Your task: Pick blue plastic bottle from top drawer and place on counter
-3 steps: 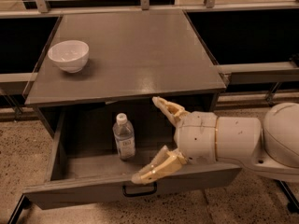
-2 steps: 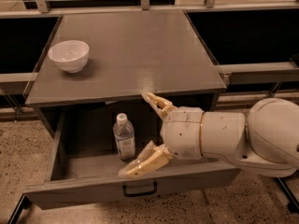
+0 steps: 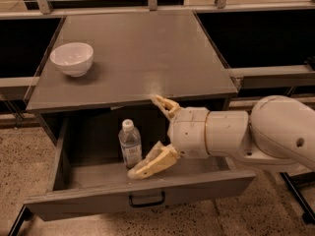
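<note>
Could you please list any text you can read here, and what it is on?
Too blurred to read: the pale label band on the small clear plastic bottle in the open grey-brown drawer.
No text elsewhere, including on my open beige gripper beside the bottle.

My gripper [image 3: 143,136], over the open top drawer [image 3: 138,193]: two tapered, cream-yellow fingers [image 3: 150,163] on a short white cylindrical wrist [image 3: 197,132] ringed by a thin seam. Behind it, my arm [image 3: 275,132] swells into a smooth, rounded white shell with one small dark hole.
</note>
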Motion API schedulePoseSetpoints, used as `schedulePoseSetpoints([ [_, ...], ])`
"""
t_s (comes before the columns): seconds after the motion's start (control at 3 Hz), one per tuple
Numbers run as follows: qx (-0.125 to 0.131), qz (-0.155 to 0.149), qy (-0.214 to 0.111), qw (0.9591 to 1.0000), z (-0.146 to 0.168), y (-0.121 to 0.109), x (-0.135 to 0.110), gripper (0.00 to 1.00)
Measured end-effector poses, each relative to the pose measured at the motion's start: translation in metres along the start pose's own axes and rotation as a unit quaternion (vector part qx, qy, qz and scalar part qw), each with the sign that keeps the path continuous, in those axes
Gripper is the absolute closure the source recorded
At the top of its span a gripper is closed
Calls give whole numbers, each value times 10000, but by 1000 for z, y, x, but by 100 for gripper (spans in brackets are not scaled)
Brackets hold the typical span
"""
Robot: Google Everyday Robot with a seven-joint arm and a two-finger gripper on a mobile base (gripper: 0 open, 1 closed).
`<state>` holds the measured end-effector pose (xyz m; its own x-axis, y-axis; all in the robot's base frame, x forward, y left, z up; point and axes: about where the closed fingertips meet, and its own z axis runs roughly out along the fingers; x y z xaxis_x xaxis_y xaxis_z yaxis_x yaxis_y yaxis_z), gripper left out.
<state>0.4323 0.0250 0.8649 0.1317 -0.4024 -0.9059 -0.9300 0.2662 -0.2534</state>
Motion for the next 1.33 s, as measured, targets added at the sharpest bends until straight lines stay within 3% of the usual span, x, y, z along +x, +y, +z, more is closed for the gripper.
schedulePoseSetpoints([
  [0.33,225,50,376,9990,10,-37,34,0],
  [0.67,360,109,472,9982,23,-62,61,0],
  [1.0,356,252,383,9983,37,-71,81,0],
  [1.33,356,252,383,9983,36,-70,79,0],
])
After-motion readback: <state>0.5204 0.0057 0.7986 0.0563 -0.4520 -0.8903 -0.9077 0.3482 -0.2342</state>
